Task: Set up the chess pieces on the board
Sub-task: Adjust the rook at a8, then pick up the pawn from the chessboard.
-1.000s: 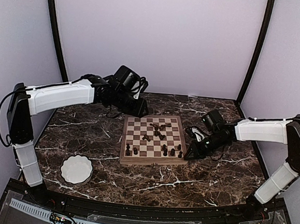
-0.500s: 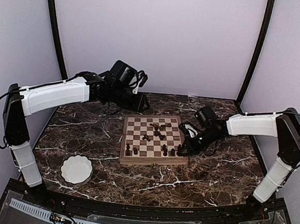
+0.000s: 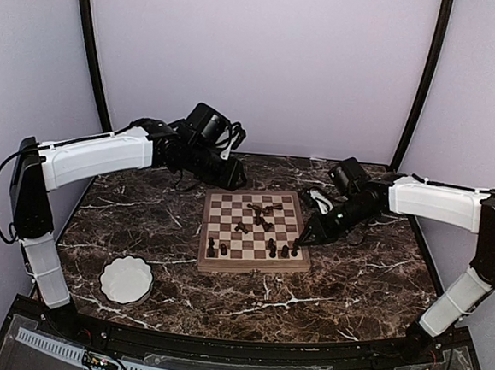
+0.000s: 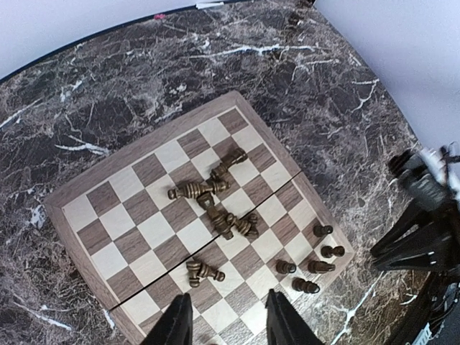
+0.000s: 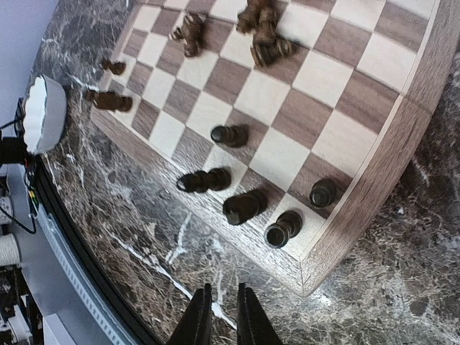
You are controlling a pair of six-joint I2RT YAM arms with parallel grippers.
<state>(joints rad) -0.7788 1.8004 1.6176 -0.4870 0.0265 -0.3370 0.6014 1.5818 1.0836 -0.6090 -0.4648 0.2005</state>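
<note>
The board (image 3: 249, 267) lies mid-table. A heap of fallen chess pieces (image 3: 262, 216) covers its centre, and several stand along its near edge (image 3: 284, 251). My left gripper (image 3: 231, 180) hovers over the board's far left corner. It is open (image 4: 228, 327) with nothing between its fingers. My right gripper (image 3: 300, 238) is low at the board's near right corner. Its fingers are parted by a narrow slit (image 5: 221, 320) and empty, above marble just off the corner (image 5: 359, 215). A standing piece (image 5: 282, 228) is close ahead.
A white scalloped bowl (image 3: 126, 279) sits on the dark marble table at the near left and shows in the right wrist view too (image 5: 43, 115). White walls and black posts enclose the back and sides.
My right gripper has risen a little by the board's near right corner, and its fingers have parted slightly. The left arm has barely shifted.
</note>
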